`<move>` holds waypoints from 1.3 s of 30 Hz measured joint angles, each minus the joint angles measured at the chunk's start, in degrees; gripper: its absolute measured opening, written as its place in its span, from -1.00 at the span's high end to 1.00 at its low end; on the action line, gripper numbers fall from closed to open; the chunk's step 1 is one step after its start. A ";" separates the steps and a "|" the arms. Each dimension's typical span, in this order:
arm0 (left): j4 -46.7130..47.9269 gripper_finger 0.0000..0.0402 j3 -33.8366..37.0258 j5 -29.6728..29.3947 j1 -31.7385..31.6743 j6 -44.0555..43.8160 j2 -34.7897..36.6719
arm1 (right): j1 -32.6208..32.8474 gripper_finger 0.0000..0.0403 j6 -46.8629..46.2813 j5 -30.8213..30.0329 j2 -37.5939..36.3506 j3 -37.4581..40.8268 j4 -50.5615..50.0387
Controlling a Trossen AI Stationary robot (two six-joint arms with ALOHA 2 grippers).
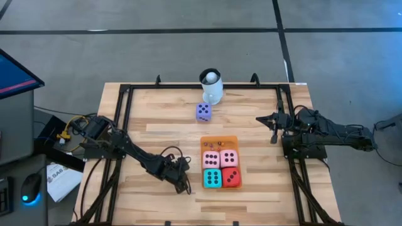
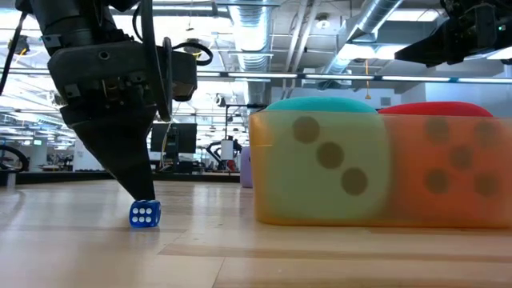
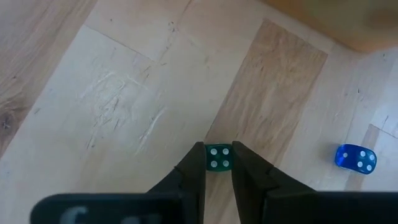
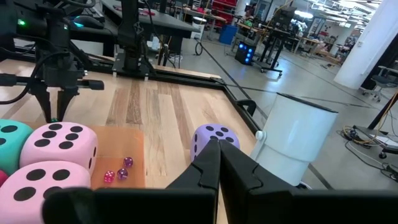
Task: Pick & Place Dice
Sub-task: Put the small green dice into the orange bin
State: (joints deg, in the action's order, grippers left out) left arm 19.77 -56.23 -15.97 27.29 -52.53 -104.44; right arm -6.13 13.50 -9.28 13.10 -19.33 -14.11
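— Why are your left jaws point(image 3: 218, 163) down on the desk point(image 1: 157, 119) near its front edge?

— Because the tiny green translucent die with white pips point(image 3: 218, 157) sits there. My two dark fingers are closed onto its sides and pointed down at the wood at a slant. A small blue translucent die point(image 3: 356, 158) lies just beside, apart from my fingers.

— Which way does the green one face?

— Four pips show toward my wrist camera. It is a cube, so it has no long axis. Whether it rests on the wood or is a hair above it, I cannot quite tell.

— And the rest?

— The orange rectangular tray point(image 1: 233, 140) lies toward the front centre of the desk, just beside my left jaws. It carries two pink soft cubes with black pips point(image 1: 219, 158), a teal soft cube point(image 1: 212, 178) and a red soft cube point(image 1: 231, 177). Tiny pieces lie at its far end. A purple soft cube point(image 1: 203, 112) stands apart, near the white mug with a ball point(image 1: 211, 86) at the far edge.

— Your right jaws point(image 4: 217, 151)?

— Pressed together on nothing, waiting above the right edge.
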 joint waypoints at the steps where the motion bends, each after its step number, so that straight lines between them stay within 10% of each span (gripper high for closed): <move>1: 0.00 0.80 0.00 0.13 -0.21 0.00 0.02 | 0.00 1.00 0.00 -0.02 0.00 0.00 0.00; 16: 0.46 0.80 0.17 -4.42 -5.09 1.03 7.20 | 0.00 1.00 0.00 0.00 0.00 0.01 0.22; 26: -5.24 0.79 0.11 -20.90 -7.74 6.52 19.79 | 0.00 1.00 0.01 0.00 0.00 0.00 0.98; 39: -28.45 0.80 0.03 -29.68 -9.85 18.02 12.12 | 0.00 1.00 0.00 0.00 0.00 0.01 1.30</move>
State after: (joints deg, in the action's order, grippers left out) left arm -8.68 -56.20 -45.65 17.44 -34.52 -92.32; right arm -6.13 13.50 -9.28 13.10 -19.32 -12.81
